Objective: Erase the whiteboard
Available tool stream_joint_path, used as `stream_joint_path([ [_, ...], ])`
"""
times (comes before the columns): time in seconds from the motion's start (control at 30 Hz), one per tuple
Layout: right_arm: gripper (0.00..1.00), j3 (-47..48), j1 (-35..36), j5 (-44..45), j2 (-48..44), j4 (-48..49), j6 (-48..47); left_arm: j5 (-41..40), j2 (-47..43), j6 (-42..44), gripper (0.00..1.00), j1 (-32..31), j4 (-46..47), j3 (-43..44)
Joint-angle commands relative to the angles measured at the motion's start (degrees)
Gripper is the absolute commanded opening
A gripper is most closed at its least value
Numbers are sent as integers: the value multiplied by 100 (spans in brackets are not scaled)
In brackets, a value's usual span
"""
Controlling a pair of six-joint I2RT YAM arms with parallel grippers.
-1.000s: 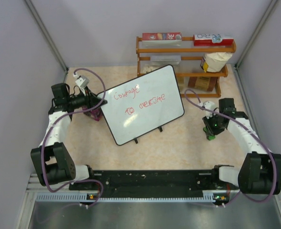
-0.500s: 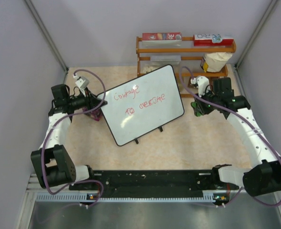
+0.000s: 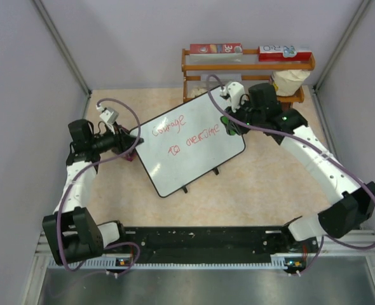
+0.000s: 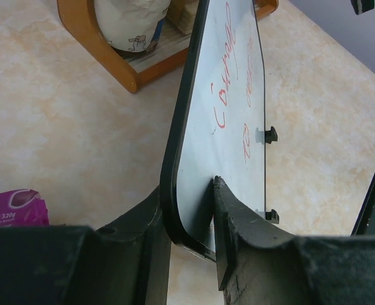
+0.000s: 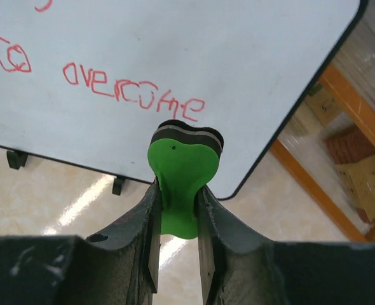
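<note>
Near the left edge of the pale stone-patterned worktop, the left tool is clamped on the left corner of the large white glossy whiteboard with a thin black frame. The board stands tilted on its small feet mid-worktop, its red handwriting intact. Farther in, the right tool is closed on a green heart-shaped eraser with a dark pad. Within the last second it has swung from near the right edge to the board's far right part, by the end of "overcome". Whether the pad touches cannot be told. Wiping looks about to begin. A brown wooden rack stands at the far edge.
</note>
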Motion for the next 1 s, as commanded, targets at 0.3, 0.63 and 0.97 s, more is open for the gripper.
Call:
stream_joint_path([
  [0.3, 0, 1224, 1397, 845, 983, 1142, 270, -945, -540, 367, 0, -502, 347, -740],
  [0.63, 0, 1199, 2601, 1734, 1528, 2116, 164, -998, -522, 719, 0, -502, -154, -459],
  [0.97, 0, 1137, 2971, 1751, 2056, 2653, 208, -892, -514, 833, 0, -510, -286, -379],
])
